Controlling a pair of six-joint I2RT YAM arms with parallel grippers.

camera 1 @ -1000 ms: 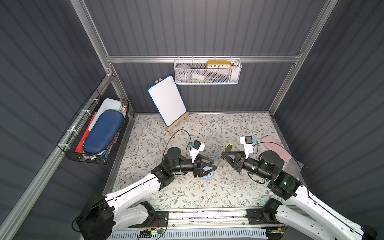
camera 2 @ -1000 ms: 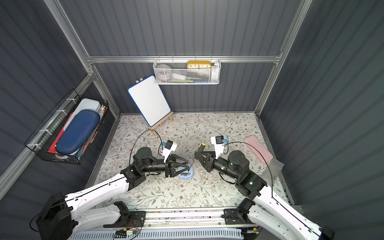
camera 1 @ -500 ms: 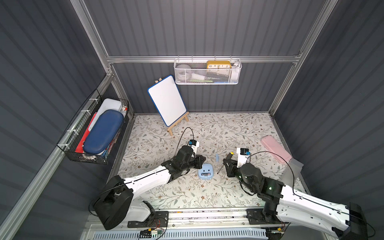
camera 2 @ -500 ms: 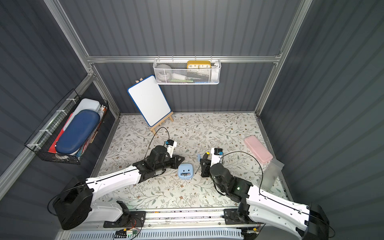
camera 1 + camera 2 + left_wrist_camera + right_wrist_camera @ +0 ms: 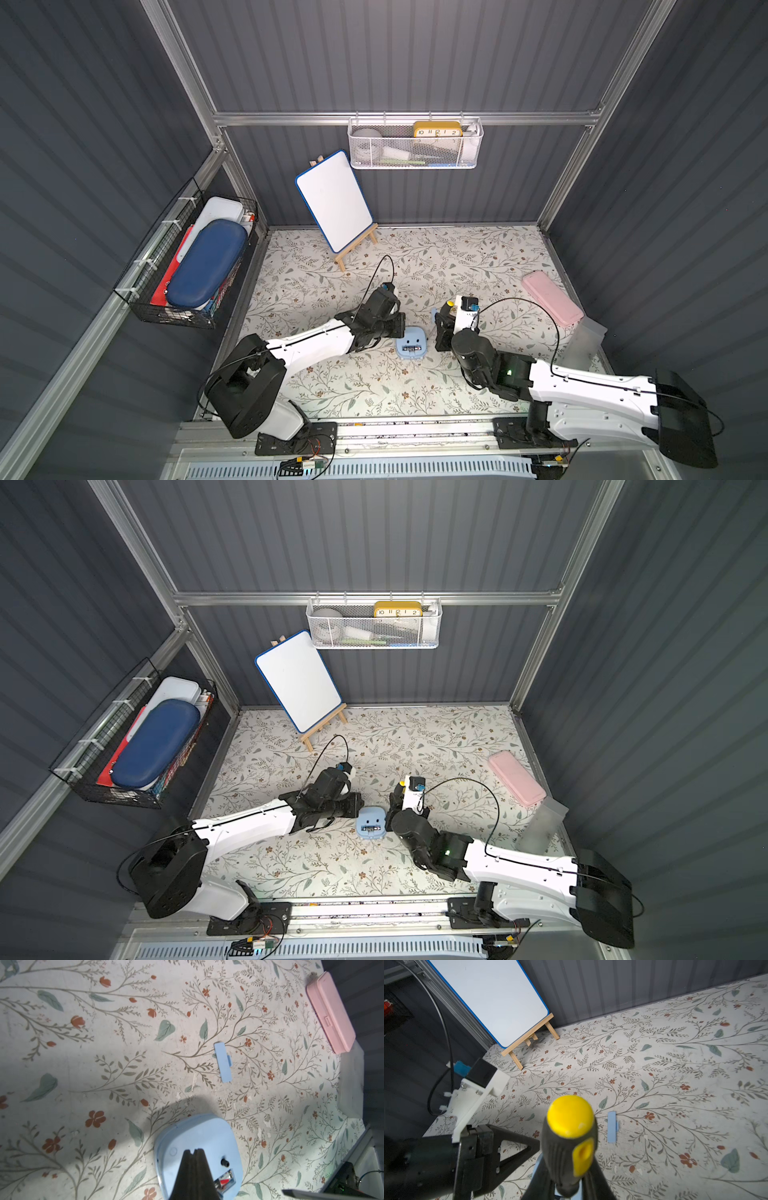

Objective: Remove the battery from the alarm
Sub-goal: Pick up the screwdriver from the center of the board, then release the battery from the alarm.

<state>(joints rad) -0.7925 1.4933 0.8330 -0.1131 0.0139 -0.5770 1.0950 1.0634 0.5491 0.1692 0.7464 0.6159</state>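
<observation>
The alarm (image 5: 411,343) lies face down on the floral desk (image 5: 457,257), between the two claws. Its back compartment stands open, and the battery (image 5: 225,1181) sits inside it, showing a red mark in the left wrist view. The blue cover (image 5: 223,1062) lies flat on the desk, apart from the alarm.

The left claw (image 5: 192,1153) is fully closed with nothing in it. Its tips are pressed together over the alarm's back, just beside the compartment. Whether they touch the back I cannot tell.

The right claw (image 5: 568,1180) is clamped on the black-and-yellow handle of the screwdriver (image 5: 570,1126), just beside the alarm's right edge. The tool's tip is hidden. A pink case (image 5: 552,297) lies well apart, near the desk's right edge.
</observation>
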